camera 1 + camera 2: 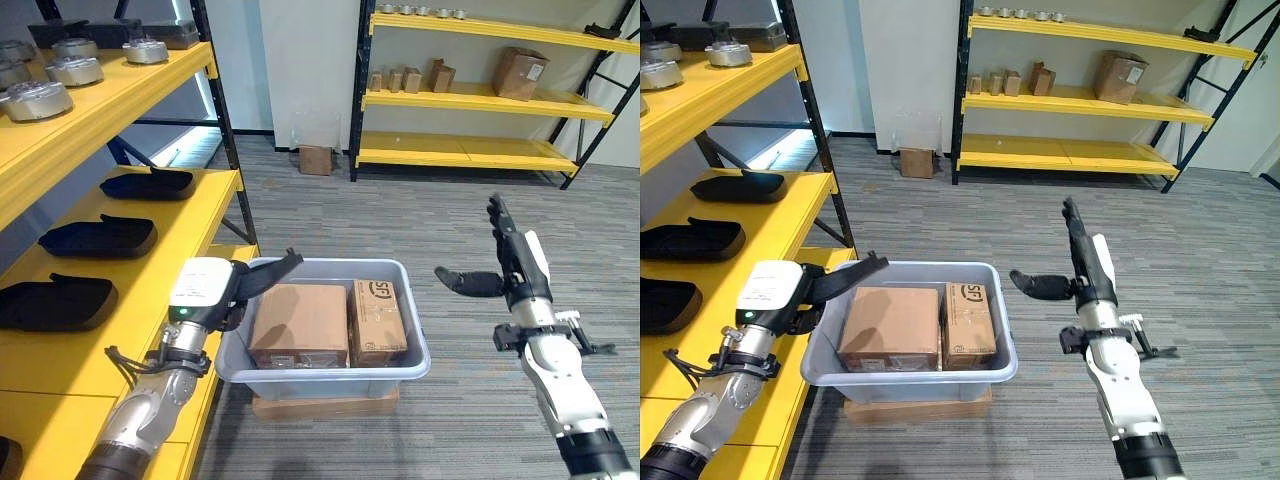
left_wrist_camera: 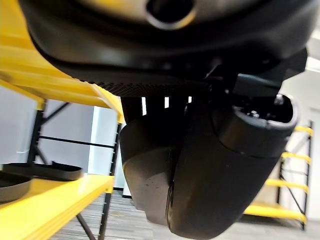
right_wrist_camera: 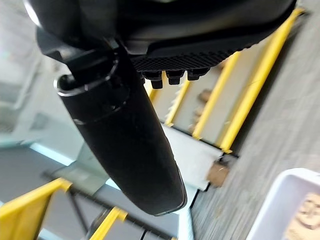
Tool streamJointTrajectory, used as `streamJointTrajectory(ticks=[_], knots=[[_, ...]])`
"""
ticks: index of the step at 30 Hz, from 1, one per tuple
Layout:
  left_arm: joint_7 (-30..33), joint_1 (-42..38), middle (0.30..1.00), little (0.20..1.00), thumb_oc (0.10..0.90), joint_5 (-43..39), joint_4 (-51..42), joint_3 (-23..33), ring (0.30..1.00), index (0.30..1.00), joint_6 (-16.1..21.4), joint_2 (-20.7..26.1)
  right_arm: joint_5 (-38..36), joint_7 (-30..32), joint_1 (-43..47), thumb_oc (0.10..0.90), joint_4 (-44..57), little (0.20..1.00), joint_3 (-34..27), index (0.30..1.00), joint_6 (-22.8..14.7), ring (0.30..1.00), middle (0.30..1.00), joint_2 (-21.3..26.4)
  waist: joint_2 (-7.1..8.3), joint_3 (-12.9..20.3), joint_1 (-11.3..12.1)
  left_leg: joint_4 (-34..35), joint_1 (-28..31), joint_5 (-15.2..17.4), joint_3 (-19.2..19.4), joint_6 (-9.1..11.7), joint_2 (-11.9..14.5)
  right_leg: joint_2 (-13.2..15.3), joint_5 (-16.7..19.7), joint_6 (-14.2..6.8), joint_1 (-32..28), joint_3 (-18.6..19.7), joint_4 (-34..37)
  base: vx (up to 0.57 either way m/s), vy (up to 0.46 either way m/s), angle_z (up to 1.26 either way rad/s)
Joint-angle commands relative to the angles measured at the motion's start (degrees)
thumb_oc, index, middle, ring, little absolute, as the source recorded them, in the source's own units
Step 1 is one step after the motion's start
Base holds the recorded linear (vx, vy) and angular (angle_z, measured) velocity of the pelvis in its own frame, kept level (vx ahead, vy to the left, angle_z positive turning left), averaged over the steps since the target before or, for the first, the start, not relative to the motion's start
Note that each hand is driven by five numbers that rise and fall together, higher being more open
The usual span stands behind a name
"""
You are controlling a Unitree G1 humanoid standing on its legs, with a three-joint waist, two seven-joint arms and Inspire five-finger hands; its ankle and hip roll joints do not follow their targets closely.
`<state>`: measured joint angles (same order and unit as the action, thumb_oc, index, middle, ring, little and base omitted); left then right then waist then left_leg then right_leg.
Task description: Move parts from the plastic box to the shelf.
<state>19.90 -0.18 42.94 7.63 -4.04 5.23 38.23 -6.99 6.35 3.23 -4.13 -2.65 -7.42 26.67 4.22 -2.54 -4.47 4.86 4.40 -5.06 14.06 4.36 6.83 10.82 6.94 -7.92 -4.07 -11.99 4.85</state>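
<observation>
The near yellow shelf rack point(image 1: 120, 330) runs along the scene from 7 to 11 o'clock, black-framed, with several tiers. A second yellow rack point(image 1: 470, 100) stands against the far wall at 12 to 1 o'clock, holding small cardboard boxes point(image 1: 520, 72) and a row of round metal pieces on its top tier. The floor is grey striped carpet point(image 1: 450, 220).

At 6 o'clock sits the grey plastic box point(image 1: 400, 368), resting on a flat cardboard slab point(image 1: 325, 405) on the carpet, just beside the near rack. Inside it lie two brown cartons side by side, touching: a larger plain carton point(image 1: 300, 325) toward 9 o'clock and a narrower printed carton point(image 1: 377, 322) toward 3 o'clock.

On the near rack's middle tier three black moulded trays point(image 1: 98, 236) lie in a line, apart from one another. On the top tier at 10 o'clock rest silver round metal parts point(image 1: 75, 70).

The left hand point(image 1: 262, 278) reaches over the plastic box's rim at the 9 o'clock side, fingers closed, holding nothing; whether it touches the rim is hard to judge. The right hand point(image 1: 508, 255) hangs in the air at 3 o'clock, well apart from the box, fingers extended upward and thumb point(image 1: 465, 282) stuck out toward the box, empty.
</observation>
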Motion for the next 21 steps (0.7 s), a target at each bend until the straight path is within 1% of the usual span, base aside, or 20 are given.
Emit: streamJointTrajectory(ticks=[1, 2, 4, 8, 10, 14, 16, 18, 19, 21], knots=[[8.1, -7.9, 0.300, 0.300, 0.400, -3.9, -6.6, 5.5, 0.300, 0.300, 1.4, 1.5, -1.5, 1.7, 5.7, 0.900, 4.5, 1.000, -4.4, 1.000, -5.9, 1.000, 1.000, 1.2, 0.55, 4.7, 0.8, 0.0, 2.9, 6.7, -3.9, -1.7, -0.5, 4.2, -3.2, -4.5, 2.4, 3.6, -5.9, -0.01, 0.013, -0.03], [8.1, -7.7, 0.300, 0.300, 0.400, -3.9, -6.8, 5.6, 0.300, 0.300, 1.4, 1.5, -1.5, 1.7, 5.6, 0.900, 4.6, 1.000, -4.4, 1.000, -5.9, 1.000, 1.000, 1.1, 0.56, 4.7, 0.8, 0.0, 2.9, 6.7, -3.9, -1.7, -0.5, 4.2, -3.2, -4.6, 2.4, 3.6, -5.9, 0.00, 0.000, 0.00], [8.6, -5.9, 0.300, 0.300, 0.400, -5.7, -9.5, 8.6, 0.300, 0.300, 2.1, 0.2, -0.9, 1.9, 2.9, 0.900, 4.8, 1.000, -5.8, 1.000, -5.8, 1.000, 1.000, -0.2, 0.42, 4.4, 0.9, -0.1, 2.6, 6.7, -4.1, -1.8, -0.9, 4.6, -2.8, -4.7, 2.5, 3.5, -5.9, 0.00, 0.000, 0.00], [8.1, -4.4, 0.300, 0.300, 0.400, -7.0, -12.7, 10.5, 0.300, 0.300, 3.1, -0.8, -1.1, 1.7, 0.9, 0.900, 5.9, 1.000, -6.9, 1.000, -5.8, 1.000, 1.000, -1.5, 0.30, 4.4, 0.9, -0.1, 2.4, 6.8, -4.3, -2.1, -1.5, 5.0, -2.3, -4.8, 2.6, 3.5, -5.8, -0.01, 0.011, 0.00], [8.0, -1.6, 0.300, 0.300, 0.400, -8.1, -17.0, 12.8, 0.300, 0.300, 4.5, -1.9, -2.2, 1.0, -1.6, 0.900, 6.8, 1.000, -7.2, 1.000, -6.4, 1.000, 1.000, -3.9, -0.03, 4.0, 1.1, -0.2, 2.0, 7.1, -4.6, -2.7, -2.8, 6.0, -1.2, -5.2, 3.0, 3.5, -5.7, -0.03, 0.079, 0.02], [7.5, 0.5, 0.300, 0.300, 0.400, -9.3, -20.1, 14.2, 0.300, 0.300, 5.2, -2.4, -1.8, 0.6, -2.7, 0.900, 7.9, 1.000, -6.8, 1.000, -6.6, 1.000, 1.000, -5.0, -0.06, 3.7, 1.3, -0.6, 1.6, 7.5, -4.9, -3.4, -3.9, 6.9, -0.5, -5.8, 3.8, 3.9, -6.2, -0.04, 0.082, 0.02], [7.9, 2.7, 0.300, 0.300, 0.400, -11.2, -22.5, 15.0, 0.300, 0.300, 5.8, -3.3, -3.5, 0.5, -3.9, 0.900, 8.1, 1.000, -6.6, 1.000, -7.0, 1.000, 1.000, -7.0, 0.17, 2.4, 1.9, -0.9, 1.3, 8.0, -5.3, -4.3, -5.0, 7.9, 0.3, -6.1, 4.4, 4.0, -7.7, -0.05, 0.120, 0.02], [7.8, 3.4, 0.300, 0.300, 0.400, -11.5, -23.5, 15.2, 0.300, 0.300, 6.2, -3.5, -3.6, 0.4, -4.3, 0.900, 8.2, 1.000, -6.2, 1.000, -7.2, 1.000, 1.000, -7.4, 0.32, 2.1, 2.1, -1.0, 1.2, 8.2, -5.5, -4.6, -5.3, 8.2, 0.5, -6.2, 4.5, 4.0, -8.2, -0.04, 0.075, 0.07], [7.5, 3.7, 0.300, 0.300, 0.400, -12.3, -25.1, 15.0, 0.300, 0.300, 6.6, -3.5, -3.6, -0.1, -4.3, 0.900, 8.8, 1.000, -5.1, 1.000, -7.3, 1.000, 1.000, -7.8, 0.66, 1.4, 2.4, -1.4, 1.0, 8.3, -6.0, -4.8, -5.7, 8.5, 0.8, -6.4, 4.5, 4.2, -8.7, -0.04, 0.060, 0.10], [7.6, 3.2, 0.300, 0.300, 0.400, -12.7, -25.8, 14.6, 0.300, 0.300, 6.9, -3.3, -3.1, -0.2, -4.2, 0.900, 9.0, 1.000, -4.3, 1.000, -7.3, 1.000, 1.000, -7.6, 0.68, 1.1, 2.8, -1.5, 0.6, 8.2, -6.5, -4.9, -5.9, 8.6, 0.9, -6.4, 4.5, 4.4, -9.1, -0.07, 0.024, 0.08]])
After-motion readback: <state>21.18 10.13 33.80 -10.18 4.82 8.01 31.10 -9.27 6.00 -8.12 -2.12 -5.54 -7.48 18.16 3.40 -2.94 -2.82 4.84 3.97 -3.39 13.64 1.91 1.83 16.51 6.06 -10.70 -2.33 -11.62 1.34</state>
